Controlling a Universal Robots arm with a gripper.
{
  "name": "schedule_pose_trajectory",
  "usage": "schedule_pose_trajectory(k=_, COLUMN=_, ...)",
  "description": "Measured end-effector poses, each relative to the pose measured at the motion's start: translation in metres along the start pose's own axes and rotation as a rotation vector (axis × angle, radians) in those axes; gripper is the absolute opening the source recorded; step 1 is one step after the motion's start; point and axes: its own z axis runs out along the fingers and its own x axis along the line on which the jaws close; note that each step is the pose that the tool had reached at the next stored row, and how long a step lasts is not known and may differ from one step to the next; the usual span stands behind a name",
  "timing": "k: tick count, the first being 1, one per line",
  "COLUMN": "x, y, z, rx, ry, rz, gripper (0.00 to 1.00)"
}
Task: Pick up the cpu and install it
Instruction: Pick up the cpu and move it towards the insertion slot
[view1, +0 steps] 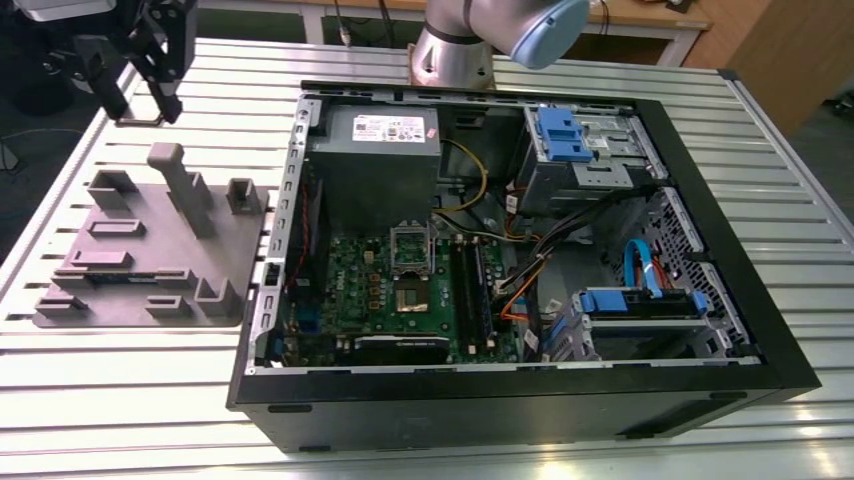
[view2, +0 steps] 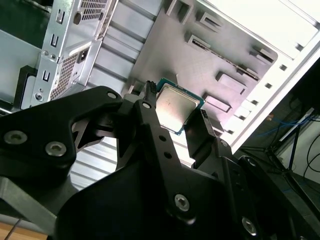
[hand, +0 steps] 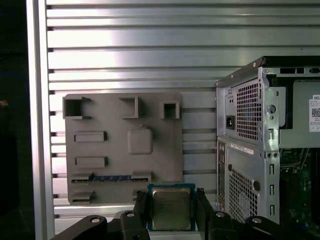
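One pincer (hand: 171, 206) gripping one cpu (hand: 171, 210) by its edges, one grey fixture tray (hand: 115, 150), one open computer case (view1: 534, 405)

Both wrist views overlook the fixture tray (hand: 116, 167) (view2: 200, 60)

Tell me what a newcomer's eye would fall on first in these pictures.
The open computer case lying on the slatted table, its green motherboard exposed, dominates the exterior view. In both wrist views the cpu stands out, clamped between the black fingers of the gripper, with the grey fixture tray behind it.
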Motion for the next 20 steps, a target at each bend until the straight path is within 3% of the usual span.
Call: schedule_pose_trajectory(k=20, x=-0.0162, y=0.0006, z=0.0004, rx=0.0000, ry=0.0000, rz=0.000, gripper=0.47)
